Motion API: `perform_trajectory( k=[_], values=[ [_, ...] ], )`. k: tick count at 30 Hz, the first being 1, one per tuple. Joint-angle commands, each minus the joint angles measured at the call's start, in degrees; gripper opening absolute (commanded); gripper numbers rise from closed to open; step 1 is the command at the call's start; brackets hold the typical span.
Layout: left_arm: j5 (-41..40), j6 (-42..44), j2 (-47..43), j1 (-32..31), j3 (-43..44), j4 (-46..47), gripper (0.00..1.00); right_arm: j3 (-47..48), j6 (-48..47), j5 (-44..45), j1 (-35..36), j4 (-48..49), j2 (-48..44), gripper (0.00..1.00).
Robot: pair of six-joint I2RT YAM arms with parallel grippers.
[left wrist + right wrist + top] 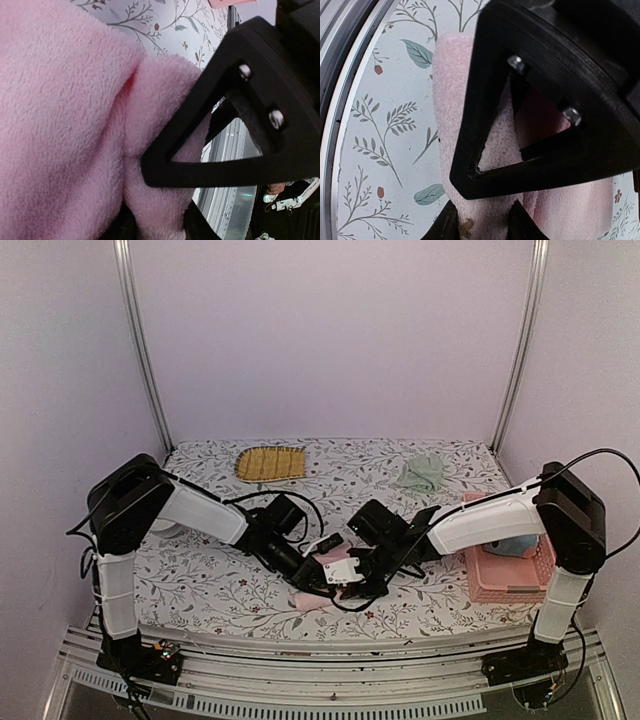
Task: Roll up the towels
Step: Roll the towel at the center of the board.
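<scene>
The pink towel (pixel 336 573) lies bunched at the table's front middle, with one end trailing toward the front edge. My left gripper (pixel 318 574) and right gripper (pixel 356 576) meet over it from either side. In the left wrist view the towel (pixel 65 125) fills the left, and my left gripper (pixel 155 222) has its jaws partly open around a fold. In the right wrist view my right gripper (pixel 482 225) is closing on the towel's (pixel 451 75) edge. The pale green towel (pixel 422 473) lies crumpled at the back right. The light blue towel (pixel 516 544) sits in a pink basket (pixel 505 585).
A yellow-brown woven mat (pixel 270 463) lies at the back left. The basket stands at the right edge beside the right arm. The metal rail (pixel 340 60) at the table's front edge runs close to both grippers. The other gripper's black finger crosses each wrist view.
</scene>
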Motion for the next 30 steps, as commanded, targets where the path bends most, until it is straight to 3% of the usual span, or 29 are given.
perform_trajectory(
  k=[1, 5, 13, 16, 19, 24, 30],
  values=[
    [-8.5, 2.3, -1.1, 0.3, -2.0, -7.4, 0.33, -1.0, -0.2, 0.5, 0.4, -3.4, 3.9, 0.24],
    [-14.4, 1.1, -10.3, 1.3, -6.2, -5.3, 0.41, -0.3, 0.2, -3.1, 0.4, -7.6, 4.8, 0.14],
    [-28.1, -5.4, -32.4, 1.1, -24.5, 8.0, 0.5, 6.9, 3.1, -17.5, -2.5, -20.9, 8.5, 0.12],
    [-35.5, -3.7, -40.5, -2.9, -30.9, 12.7, 0.51, 13.9, 4.1, -23.2, -5.7, -28.2, 13.7, 0.13],
    [-48.3, 0.8, -46.2, -11.0, -34.5, 13.6, 0.55, 21.6, 4.7, -27.6, -8.5, -35.4, 20.0, 0.13],
    [-58.8, 9.9, -46.1, -19.7, -33.0, 11.1, 0.53, 32.5, 4.3, -30.9, -11.1, -45.0, 30.7, 0.13],
    [-65.6, 18.6, -36.3, -24.8, -26.8, 11.1, 0.55, 36.6, 4.8, -30.5, -11.3, -47.4, 34.5, 0.13]
  ],
)
